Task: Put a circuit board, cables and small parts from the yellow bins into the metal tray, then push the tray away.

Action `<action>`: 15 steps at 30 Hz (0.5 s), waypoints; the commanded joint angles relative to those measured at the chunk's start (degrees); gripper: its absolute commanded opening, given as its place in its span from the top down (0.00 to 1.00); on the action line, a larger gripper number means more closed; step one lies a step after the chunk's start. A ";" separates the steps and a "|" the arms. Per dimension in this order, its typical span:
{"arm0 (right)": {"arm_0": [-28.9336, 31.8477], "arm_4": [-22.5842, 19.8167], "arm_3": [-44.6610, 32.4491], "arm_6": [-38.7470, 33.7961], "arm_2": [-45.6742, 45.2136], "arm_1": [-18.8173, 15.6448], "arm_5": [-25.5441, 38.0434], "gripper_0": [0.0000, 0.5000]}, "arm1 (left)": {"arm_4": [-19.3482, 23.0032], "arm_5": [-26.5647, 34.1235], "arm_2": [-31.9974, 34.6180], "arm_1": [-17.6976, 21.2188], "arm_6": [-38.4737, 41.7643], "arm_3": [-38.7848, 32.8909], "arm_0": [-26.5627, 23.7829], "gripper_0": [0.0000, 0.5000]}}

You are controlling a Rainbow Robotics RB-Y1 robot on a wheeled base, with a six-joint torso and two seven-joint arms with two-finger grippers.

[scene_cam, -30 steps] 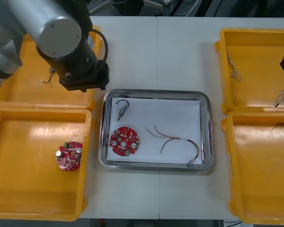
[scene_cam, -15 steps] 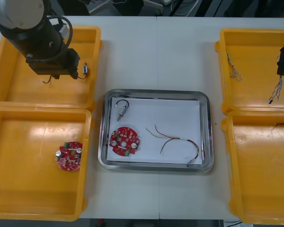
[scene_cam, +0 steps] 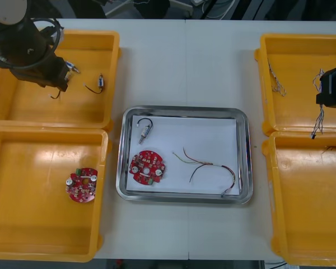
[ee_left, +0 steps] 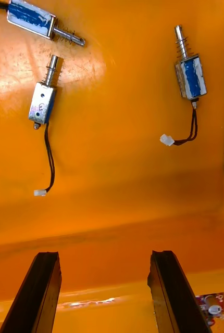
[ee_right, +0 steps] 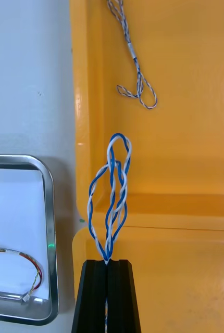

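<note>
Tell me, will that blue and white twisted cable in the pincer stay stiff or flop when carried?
Probably floppy: the twisted blue and white cable droops in a loose loop from the right pincer, shut on it above a yellow bin. Likely light, since a thin pinch holds it. It may sway in transit.

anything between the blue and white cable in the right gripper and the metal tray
Nothing visible blocks it. The twisted blue and white cable, held by the right gripper, must only clear the yellow bin's wall and bare light table to reach the shiny metal tray.
</note>
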 commanded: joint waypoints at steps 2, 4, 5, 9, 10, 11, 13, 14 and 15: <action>1.88 -1.15 -4.92 3.12 3.18 -2.42 0.20 1.00 | -1.76 -1.66 2.58 0.38 -6.66 2.70 -4.12 0.00; 1.88 -1.41 -5.98 3.39 4.41 -2.77 0.20 1.00 | -1.94 -2.27 2.67 -0.23 -8.77 4.28 -4.82 0.00; 1.88 -1.67 -6.68 3.47 5.28 -3.03 0.20 1.00 | -1.94 -2.89 2.75 -0.59 -10.17 5.25 -5.09 0.00; 1.88 -2.38 -8.96 4.18 9.24 -5.05 0.20 1.00 | -2.82 -5.18 3.11 -2.08 -15.01 8.85 -6.32 0.00; 1.88 -2.55 -9.23 4.27 9.77 -5.41 0.20 1.00 | -3.00 -5.53 3.19 -2.34 -15.62 9.47 -6.49 0.00; 1.88 -2.73 -9.75 4.44 10.73 -6.02 0.20 1.00 | -3.35 -6.32 3.28 -2.87 -16.77 10.61 -6.84 0.00; 1.88 -3.52 -10.02 4.79 11.88 -6.81 0.20 1.00 | -4.05 -7.64 3.37 -3.66 -18.87 12.37 -7.28 0.00; 1.79 -4.31 -10.02 4.88 12.14 -7.08 0.20 1.00 | -4.23 -8.78 3.37 -4.10 -20.28 13.42 -7.46 0.00; 1.88 -4.93 -10.02 5.06 12.14 -7.25 0.20 1.00 | -4.40 -9.83 3.37 -4.45 -21.77 14.66 -7.72 0.00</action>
